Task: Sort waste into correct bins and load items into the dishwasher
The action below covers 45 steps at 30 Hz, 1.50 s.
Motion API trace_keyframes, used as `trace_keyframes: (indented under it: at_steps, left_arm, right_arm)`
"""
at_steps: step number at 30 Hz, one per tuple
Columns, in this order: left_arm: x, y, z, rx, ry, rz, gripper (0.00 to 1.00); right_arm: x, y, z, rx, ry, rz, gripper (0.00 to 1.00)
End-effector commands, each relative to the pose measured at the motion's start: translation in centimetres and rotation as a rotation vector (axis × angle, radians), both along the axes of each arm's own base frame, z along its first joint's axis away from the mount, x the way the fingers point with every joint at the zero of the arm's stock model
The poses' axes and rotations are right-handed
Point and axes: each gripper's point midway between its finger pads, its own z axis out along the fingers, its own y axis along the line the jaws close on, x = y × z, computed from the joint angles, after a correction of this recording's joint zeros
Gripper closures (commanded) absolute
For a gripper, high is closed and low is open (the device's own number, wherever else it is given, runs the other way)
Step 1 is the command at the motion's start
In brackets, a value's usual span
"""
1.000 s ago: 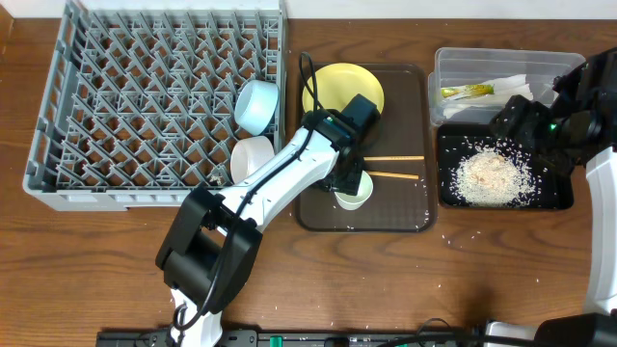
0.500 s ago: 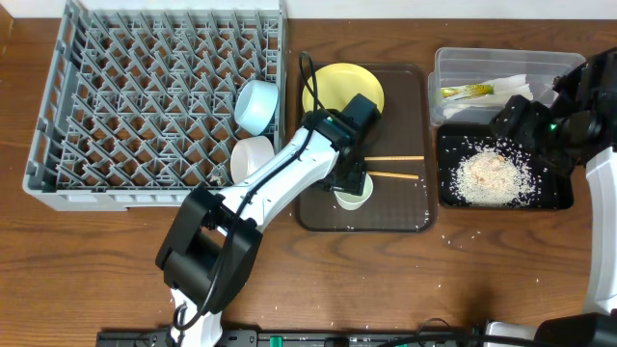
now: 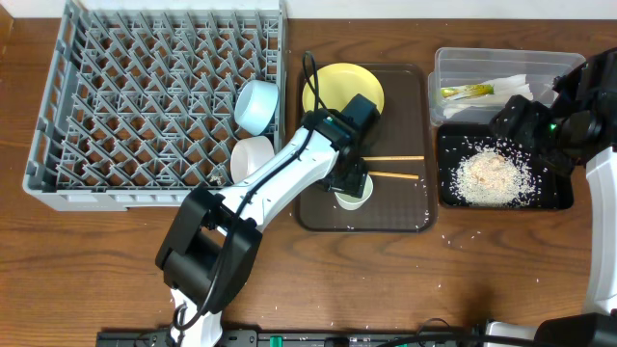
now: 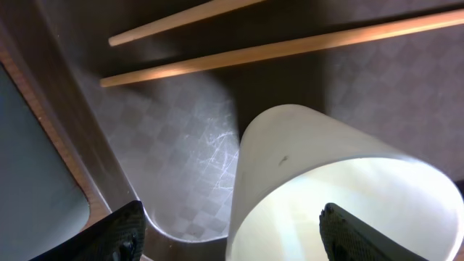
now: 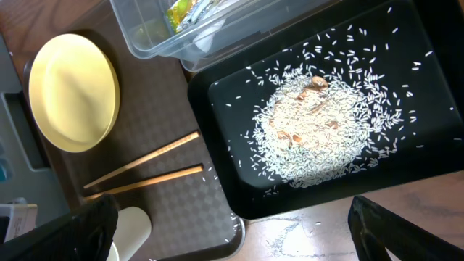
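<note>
Overhead shows one grey plastic dish rack [image 3: 145,106], square with a grid of upright pegs, filling the upper left of the frame. Two round bowls lean at its right edge: one light blue bowl [image 3: 256,106] and, below it, one white bowl [image 3: 253,157].

One flat brown tray [image 3: 405,207] with a checkered texture sits at center. It carries one round yellow plate [image 3: 337,87], one small white cup [image 3: 353,198] and two thin wooden chopsticks [image 3: 395,158] lying nearly parallel.

At right, one shallow black tray [image 3: 554,198] holds a mound of whitish rice scraps [image 3: 490,175], with stray grains around it. Above it, one clear tub [image 3: 501,63] holds a green-yellow wrapper [image 3: 468,93] and white napkins [image 3: 506,85].

The left gripper [image 4: 239,228] is spread apart at the cup. One finger stands clear of the cup's outer wall, the other shows over its mouth, and nothing is clamped. The right gripper [image 5: 239,232] is spread wide over the black tray's edge, empty.
</note>
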Motion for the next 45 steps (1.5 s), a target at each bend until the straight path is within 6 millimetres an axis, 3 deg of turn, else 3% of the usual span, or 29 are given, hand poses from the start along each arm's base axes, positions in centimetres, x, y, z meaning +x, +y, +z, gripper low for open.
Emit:
trace_keyframes:
  at_steps: [1, 10, 17, 26, 30, 35, 42, 45]
  left_arm:
    - [0.6, 0.2, 2.1, -0.024, -0.05, -0.014, 0.21]
    - [0.3, 0.9, 9.5, -0.13, -0.192, -0.012, 0.21]
    - [-1.5, 5.8, 15.5, -0.167, -0.26, 0.069, 0.21]
    - [-4.3, 11.4, 20.9, -0.21, -0.36, 0.171, 0.21]
    - [-5.0, 12.4, 22.3, -0.23, -0.404, 0.192, 0.21]
    - [-5.2, 13.9, 22.4, -0.174, -0.426, 0.219, 0.21]
    - [-5.4, 14.7, 22.0, -0.133, -0.414, 0.245, 0.21]
    - [-4.9, 16.1, 22.0, -0.101, -0.432, 0.321, 0.21]
  right_arm:
    - [0.1, 0.1, 0.7, -0.001, -0.019, 0.002, 0.01]
    - [0.1, 0.0, 0.7, -0.003, -0.019, 0.001, 0.01]
    - [0.1, 0.0, 0.7, -0.003, -0.019, 0.001, 0.01]
    - [1.7, 0.6, 1.5, 0.049, -0.089, -0.013, 0.01]
    - [2.7, 2.7, 2.7, 0.165, -0.151, 0.037, 0.01]
    - [4.3, 9.0, 5.7, 0.302, -0.299, 0.278, 0.09]
    - [2.6, 16.9, 4.2, 0.199, -0.226, 0.423, 0.11]
    - [1.8, 19.4, 2.9, 0.102, -0.186, 0.439, 0.11]
